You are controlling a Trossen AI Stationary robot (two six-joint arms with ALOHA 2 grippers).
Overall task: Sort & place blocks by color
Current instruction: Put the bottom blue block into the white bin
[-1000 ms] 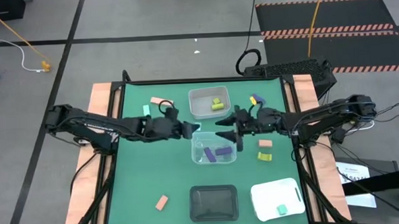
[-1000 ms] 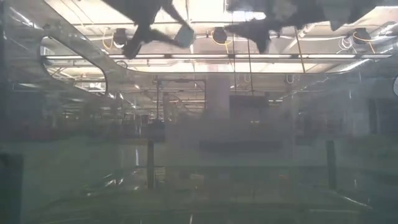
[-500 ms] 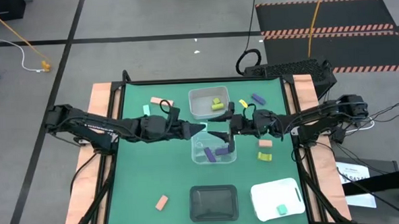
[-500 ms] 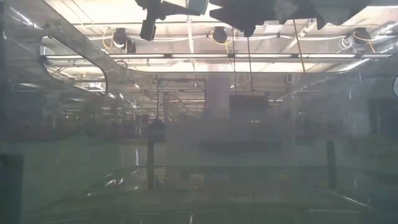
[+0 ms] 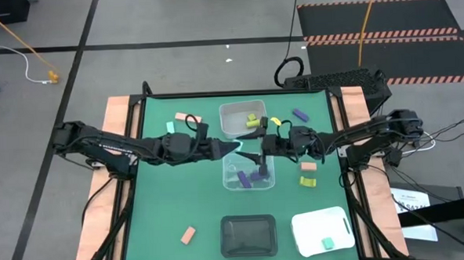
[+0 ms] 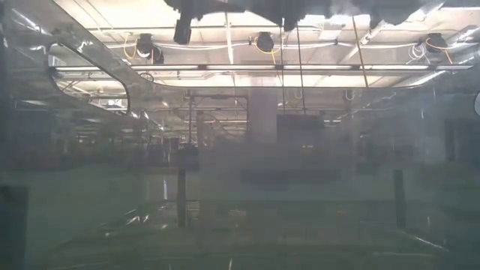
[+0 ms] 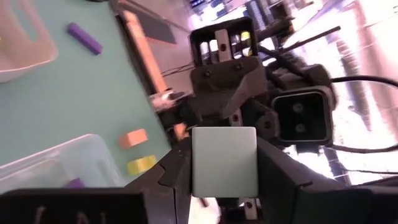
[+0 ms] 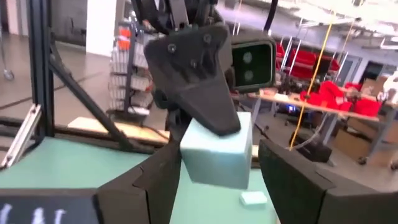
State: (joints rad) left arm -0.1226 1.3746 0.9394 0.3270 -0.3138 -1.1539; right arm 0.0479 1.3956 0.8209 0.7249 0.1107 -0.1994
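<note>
My left gripper (image 5: 234,149) (image 7: 224,180) is shut on a pale mint block (image 7: 224,160) (image 8: 219,157), in the air over the near clear tray (image 5: 248,184), which holds purple blocks (image 5: 259,174). My right gripper (image 5: 255,155) (image 8: 217,186) faces it, open, turned a quarter turn to the left one. Its fingers (image 8: 163,180) stand on either side of the same block; whether they touch it I cannot tell. Loose blocks lie flat on the table: salmon (image 5: 187,117), mint (image 5: 170,128), yellow (image 5: 277,122), purple (image 5: 299,114). My left gripper pinches the pale mint block between its two fingers (image 7: 177,171), which lie on two opposite faces (image 7: 198,163). It comes level from the table's left side. The block is lifted clear of the table, and its free end (image 8: 214,171) juts toward the right gripper.
A far clear tray (image 5: 230,130) holds a yellow-green block (image 5: 253,120). A black tray (image 5: 248,233) and a white tray (image 5: 313,224) with a mint block (image 5: 327,243) stand at the near edge. Salmon (image 5: 307,167), yellow-green (image 5: 307,181) and salmon (image 5: 188,235) blocks lie loose.
Both grippers have risen, leaving the low view almost entirely. My left gripper carried the mint block a little toward the table's right. My right gripper moved toward the table's left until its fingers came around the block, uncovering the yellow and purple blocks behind it.
</note>
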